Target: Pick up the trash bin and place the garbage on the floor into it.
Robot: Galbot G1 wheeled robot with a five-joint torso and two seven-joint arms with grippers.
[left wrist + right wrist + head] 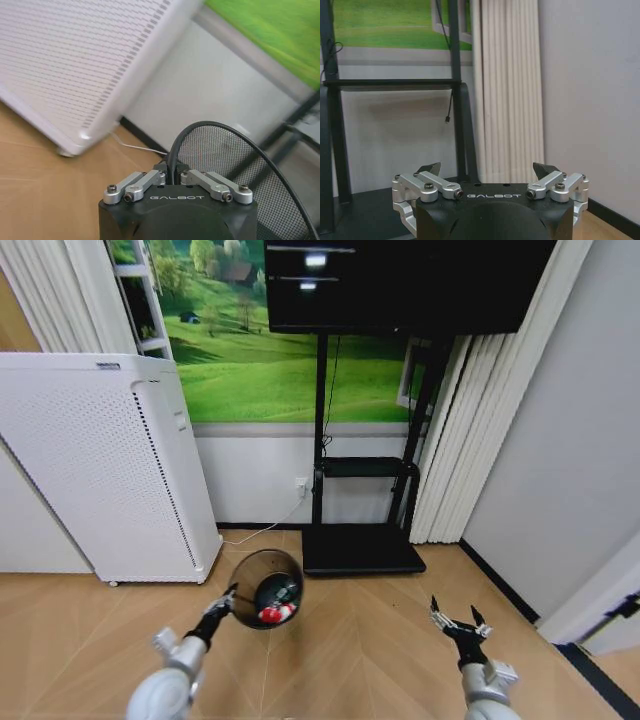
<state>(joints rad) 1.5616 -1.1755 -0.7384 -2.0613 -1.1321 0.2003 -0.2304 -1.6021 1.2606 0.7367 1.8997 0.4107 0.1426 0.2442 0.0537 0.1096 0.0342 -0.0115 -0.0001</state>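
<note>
Legible text: the word "GALBOT", in pale capitals, twice.

1. On the black housing of the left gripper [174, 176], in the left wrist view, just below the silver linkage bars; the rim of the trash bin [235, 165] runs directly above the lettering.
2. On the black housing of the right gripper [488, 172], in the right wrist view, centred between the two silver linkages.

The white appliance [95, 460] carries a small dark mark near its top edge, too small to read.
</note>
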